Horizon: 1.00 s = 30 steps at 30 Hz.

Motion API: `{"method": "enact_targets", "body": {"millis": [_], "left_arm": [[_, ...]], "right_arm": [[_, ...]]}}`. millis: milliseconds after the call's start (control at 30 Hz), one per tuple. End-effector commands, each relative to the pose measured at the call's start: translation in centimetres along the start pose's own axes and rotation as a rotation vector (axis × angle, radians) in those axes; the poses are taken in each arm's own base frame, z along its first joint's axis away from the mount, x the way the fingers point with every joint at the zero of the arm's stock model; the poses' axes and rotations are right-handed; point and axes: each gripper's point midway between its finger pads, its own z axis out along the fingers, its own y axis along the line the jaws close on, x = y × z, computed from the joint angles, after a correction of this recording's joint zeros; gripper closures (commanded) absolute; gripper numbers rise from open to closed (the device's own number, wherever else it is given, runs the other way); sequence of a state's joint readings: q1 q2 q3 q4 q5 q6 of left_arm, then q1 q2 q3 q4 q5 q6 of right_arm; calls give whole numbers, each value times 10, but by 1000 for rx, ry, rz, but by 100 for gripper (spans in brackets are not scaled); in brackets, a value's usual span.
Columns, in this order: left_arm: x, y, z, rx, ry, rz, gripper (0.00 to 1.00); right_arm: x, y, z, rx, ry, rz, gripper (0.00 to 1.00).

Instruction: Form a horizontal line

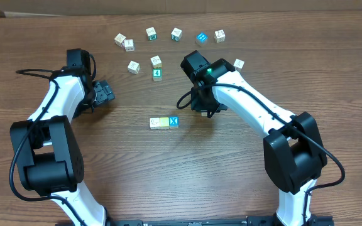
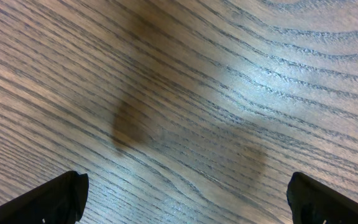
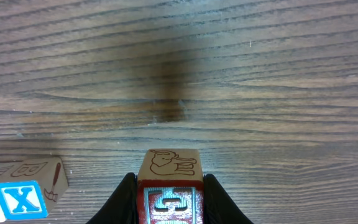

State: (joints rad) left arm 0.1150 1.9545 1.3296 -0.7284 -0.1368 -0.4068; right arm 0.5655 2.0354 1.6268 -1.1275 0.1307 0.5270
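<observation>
Judging by its look, the small wooden cube with a red-framed letter face and an elephant drawing (image 3: 168, 165) is light, rigid and hardly fragile, though its smooth painted faces could slide if pinched off-centre. Two flat opposite sides are the sensible place to take it, and the right gripper (image 3: 169, 194) is clamped on exactly those, low over the brown wood-grain table (image 3: 260, 74); whether the cube touches the wood I cannot tell. It is near the table's middle, just beyond the right-edge end of the row begun there: a white lettered cube (image 1: 154, 123), a pale yellow cube (image 1: 164, 122) and a blue cube with a white X (image 1: 173, 121), touching side by side. The left gripper (image 1: 104, 93) hangs with jaws wide apart over bare wood toward the left edge, holding nothing. The overhead view gives the whole row, the gap beside it and the spare lettered cubes (image 1: 151, 32) along the far edge, yet hides the held cube under the wrist. The right wrist view shows the grip and the X cube, but little else of the row.
</observation>
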Motion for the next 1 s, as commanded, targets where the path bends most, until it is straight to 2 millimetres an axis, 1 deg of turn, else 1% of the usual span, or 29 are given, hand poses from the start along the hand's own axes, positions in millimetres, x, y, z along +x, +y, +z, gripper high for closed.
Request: {"method": "enact_targets", "body": {"millis": [0,133,233,433,600,967], "left_arm": [[0,1,1,-12,-2,30,1],[0,1,1,-12,-1,29,1],[0,1,1,-12,-2,29,0],[0,1,1,-12,-2,29,1],[0,1,1,-12,-2,29,1],[0,1,1,-12,-2,29,0]], "right_arm": [[7,-3,6,6,5,-8,80],[14,-1,18,-11,19,-9,80],[13,-1,21,-14,15,-8,80],[13,0,21,-19,15,-8,79],[13,7,21,-53,19,-6,79],[13,7,21,-54,17,-6,79]]}}
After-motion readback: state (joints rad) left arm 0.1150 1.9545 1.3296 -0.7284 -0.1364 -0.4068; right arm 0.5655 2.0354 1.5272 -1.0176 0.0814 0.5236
